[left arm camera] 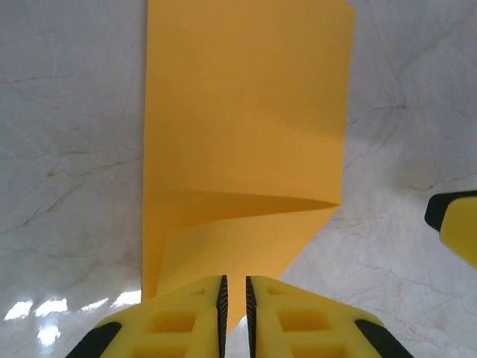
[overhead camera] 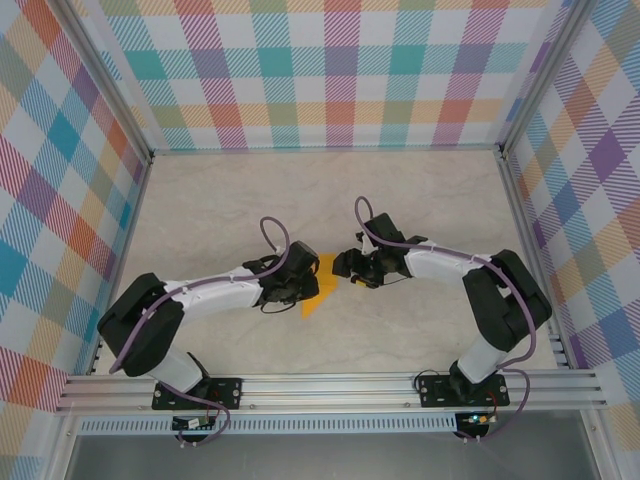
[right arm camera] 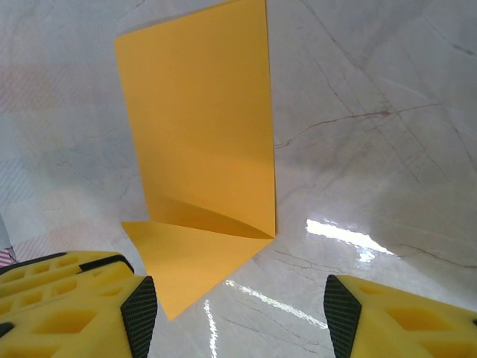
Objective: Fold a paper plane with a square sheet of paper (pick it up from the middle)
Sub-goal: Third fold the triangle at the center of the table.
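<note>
One folded orange paper (right arm camera: 201,156), two claws nearby

You've got plain orange on the square sheet of paper (left arm camera: 246,134), no print anywhere; the table (overhead camera: 420,200) is pale marble with thin brownish veins; the walls (overhead camera: 340,70) are pastel plaid in teal, pink, orange and purple; the left gripper (left arm camera: 235,309) is yellow with black pads.

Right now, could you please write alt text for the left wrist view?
Folded orange paper lies on a marble table, one corner turned over near the camera. The left gripper, nearly shut, sits at the paper's near tip.
</note>
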Available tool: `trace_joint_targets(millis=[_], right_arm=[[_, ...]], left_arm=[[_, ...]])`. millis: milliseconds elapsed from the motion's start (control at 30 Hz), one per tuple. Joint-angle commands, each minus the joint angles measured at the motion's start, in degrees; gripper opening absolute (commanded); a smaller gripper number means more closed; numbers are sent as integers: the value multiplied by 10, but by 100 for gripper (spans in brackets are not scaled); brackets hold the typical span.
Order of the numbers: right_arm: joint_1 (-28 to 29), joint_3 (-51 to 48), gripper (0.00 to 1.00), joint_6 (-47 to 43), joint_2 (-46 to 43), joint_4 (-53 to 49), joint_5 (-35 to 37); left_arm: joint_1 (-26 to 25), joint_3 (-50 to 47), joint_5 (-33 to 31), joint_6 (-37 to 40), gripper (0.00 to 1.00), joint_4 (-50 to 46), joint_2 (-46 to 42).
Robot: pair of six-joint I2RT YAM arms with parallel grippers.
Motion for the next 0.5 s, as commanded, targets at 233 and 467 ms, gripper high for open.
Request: trace_joint_targets(millis=[233,467], right_arm=[[0,6,64,14,32,20,-55],[0,9,62,25,46,31,-85]], left_arm=[[21,18,-51,-28,2,-19,65],[21,17,-54,-42,0,-45,80]])
